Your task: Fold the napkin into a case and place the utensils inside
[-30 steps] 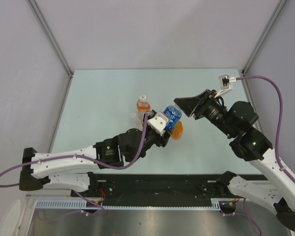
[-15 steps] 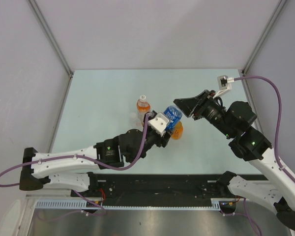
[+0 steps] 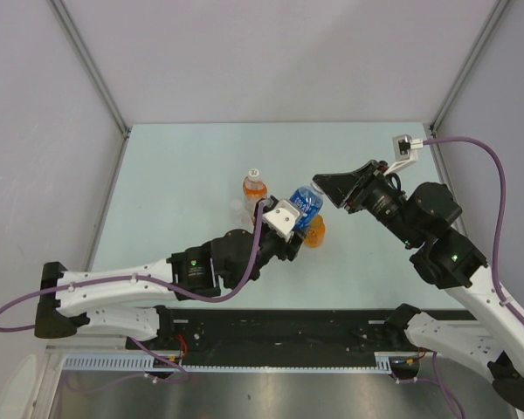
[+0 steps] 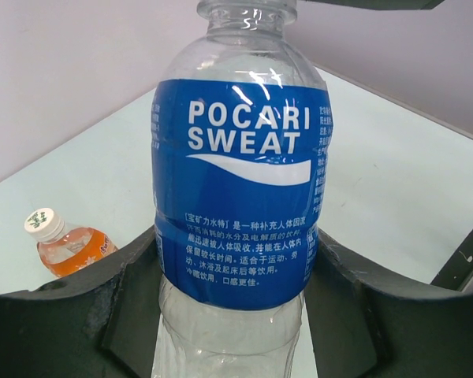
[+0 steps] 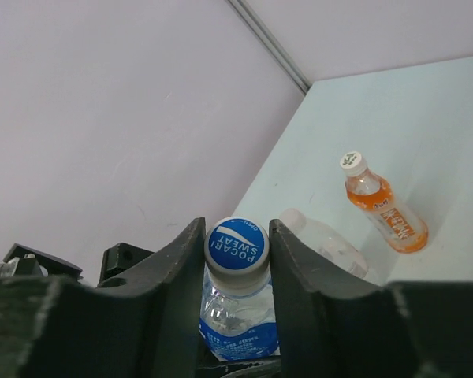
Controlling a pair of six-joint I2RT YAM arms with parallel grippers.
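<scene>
No napkin or utensils show in any view. A clear bottle with a blue Pocari Sweat label (image 3: 306, 208) is held tilted above the middle of the table. My left gripper (image 3: 295, 229) is shut on its body, the jaws pressing both sides of the label (image 4: 240, 197). My right gripper (image 3: 321, 185) comes from the right and is closing on the bottle's blue cap (image 5: 236, 246), one jaw on each side of it.
A small orange-drink bottle with a white cap (image 3: 254, 188) stands left of the held bottle and shows in the right wrist view (image 5: 382, 209). A clear bottle (image 5: 323, 240) stands beside it. Something orange (image 3: 315, 234) sits under my left gripper. The pale green table (image 3: 175, 175) has walls around it.
My right gripper and wrist have shifted slightly to the right while staying at the cap. The left arm and the bottle have stayed in place.
</scene>
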